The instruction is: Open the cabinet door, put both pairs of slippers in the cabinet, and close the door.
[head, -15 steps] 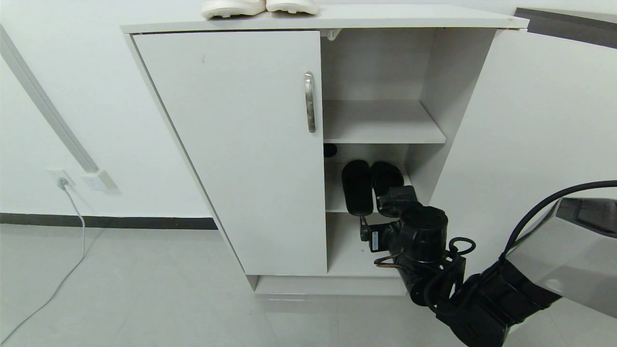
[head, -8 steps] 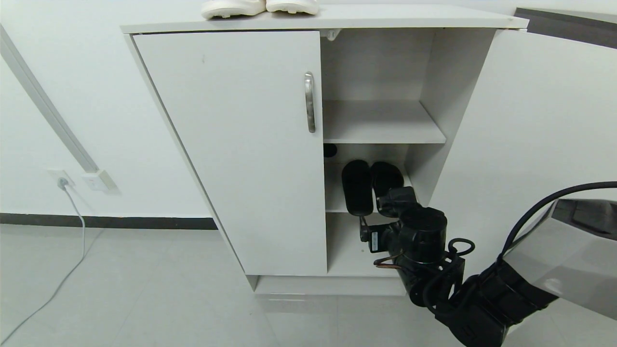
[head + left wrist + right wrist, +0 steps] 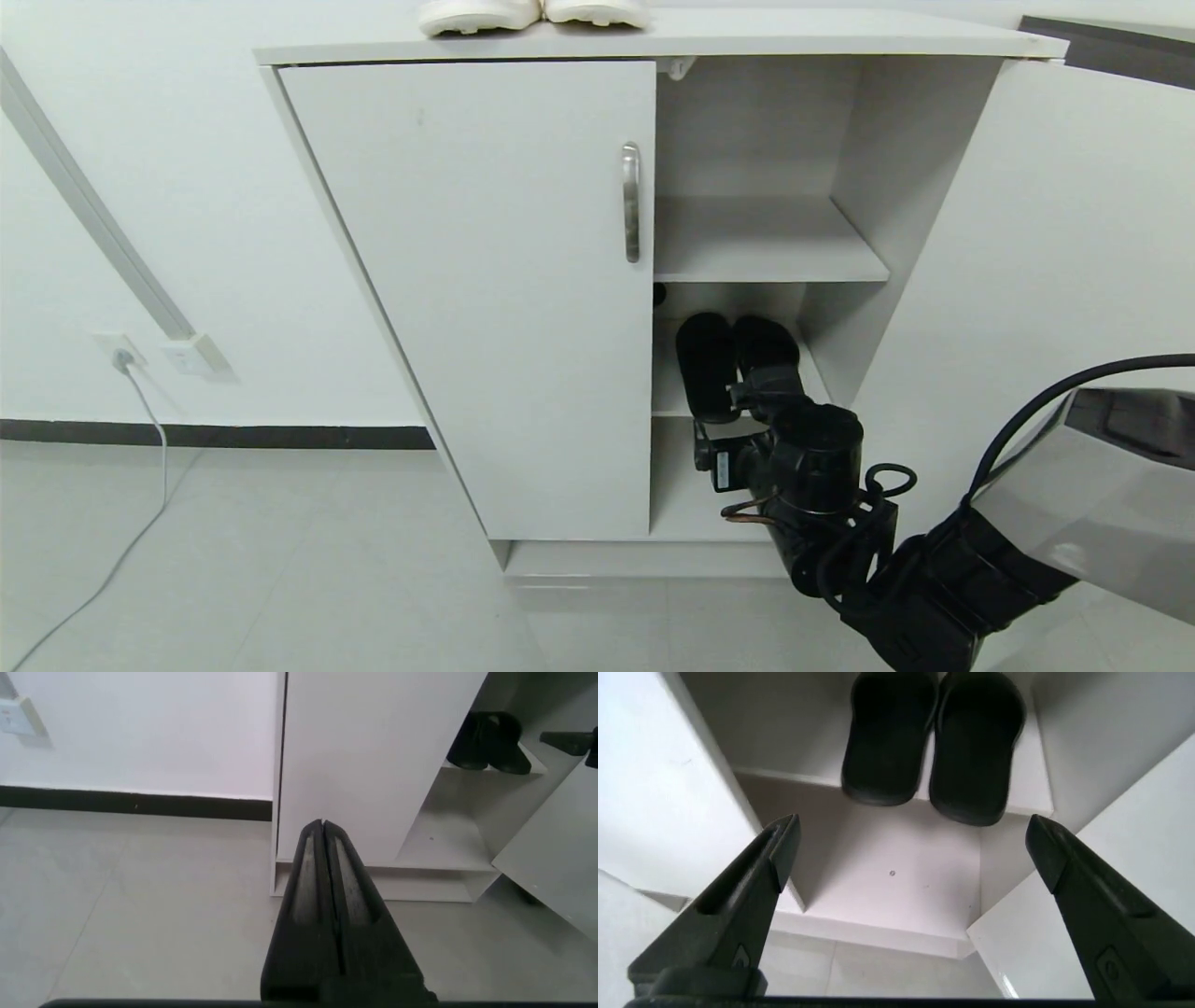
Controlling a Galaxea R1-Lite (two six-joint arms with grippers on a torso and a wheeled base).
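the head view takes in the whole cabinet (image 3: 653,39): its left door (image 3: 485,280) is shut, with a metal handle (image 3: 632,201) at its inner edge, and its right door (image 3: 1046,233) is swung wide open. on the cabinet's top, at the frame's upper edge, sits the white pair of slippers (image 3: 532,11). the black pair of slippers (image 3: 724,359) lies side by side on the middle shelf behind the open door, below a bare upper shelf (image 3: 766,243).

the right wrist view looks slightly down at that black pair from the front (their near ends jut past the shelf's front edge) and gives the right gripper (image 3: 913,829) with its fingers spread wide, pinching nothing, just in front of the slippers at the open side.

the left wrist view adds the left gripper (image 3: 322,835), its two fingers pressed flat together, hanging low over the grey floor (image 3: 140,915) well away from the cabinet's shut door.

counted: two doors, one shut and one open; two pairs of slippers, one black inside and one white on top, two slippers each; three compartments on the open side; one wall socket (image 3: 117,350) with a cable.
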